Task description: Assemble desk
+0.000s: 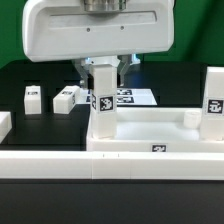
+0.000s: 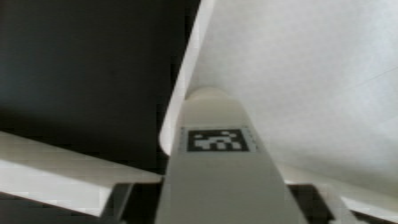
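Entry: the short white square-section plastic leg (image 1: 102, 100) stands upright at the corner of the large white shallow tray-like plastic tabletop (image 1: 150, 128) towards the exterior view's left. Its black-and-white tag faces that camera.

The two-finger gripper (image 1: 104, 68) hangs directly above it, jaws flanking the leg's top. In the wrist view the dark fingers (image 2: 135, 205) sit close beside the leg with no gap we can make out. That picture is blurred, though, so we cannot tell whether they clamp the leg or merely bracket it.

We judge the step in hand to be seating this leg in its corner socket.

Risks:
- An off-centre hold could tilt the leg so it binds in the socket.
- A weak hold could slip on the smooth plastic.
- A sideways push could shift the tabletop.

A second upright leg (image 1: 213, 100) stands at the exterior view's right. One loose leg (image 1: 33, 97) and another loose leg (image 1: 65, 98) lie on the black table (image 1: 45, 125).
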Motion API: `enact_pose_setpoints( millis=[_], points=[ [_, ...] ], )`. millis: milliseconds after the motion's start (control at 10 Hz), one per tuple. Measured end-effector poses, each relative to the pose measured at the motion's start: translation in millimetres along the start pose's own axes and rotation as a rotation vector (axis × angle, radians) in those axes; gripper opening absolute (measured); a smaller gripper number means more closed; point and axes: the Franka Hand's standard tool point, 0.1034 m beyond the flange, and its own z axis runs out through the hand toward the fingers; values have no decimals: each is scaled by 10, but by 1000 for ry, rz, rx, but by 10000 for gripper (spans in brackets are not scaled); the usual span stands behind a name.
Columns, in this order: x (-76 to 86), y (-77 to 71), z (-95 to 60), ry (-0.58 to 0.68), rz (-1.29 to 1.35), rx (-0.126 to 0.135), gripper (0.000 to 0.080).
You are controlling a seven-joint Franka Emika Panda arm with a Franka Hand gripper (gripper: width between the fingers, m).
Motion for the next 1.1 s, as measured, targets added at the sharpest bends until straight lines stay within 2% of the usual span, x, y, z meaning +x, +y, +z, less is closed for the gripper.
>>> enact_pose_setpoints(
  millis=[300, 700, 1100],
  points=[
    [-2, 0, 2, 1, 30, 2, 288],
    [-16, -2, 10, 18, 408, 50, 289],
    [1, -34, 17, 14, 811, 59, 290]
  ],
)
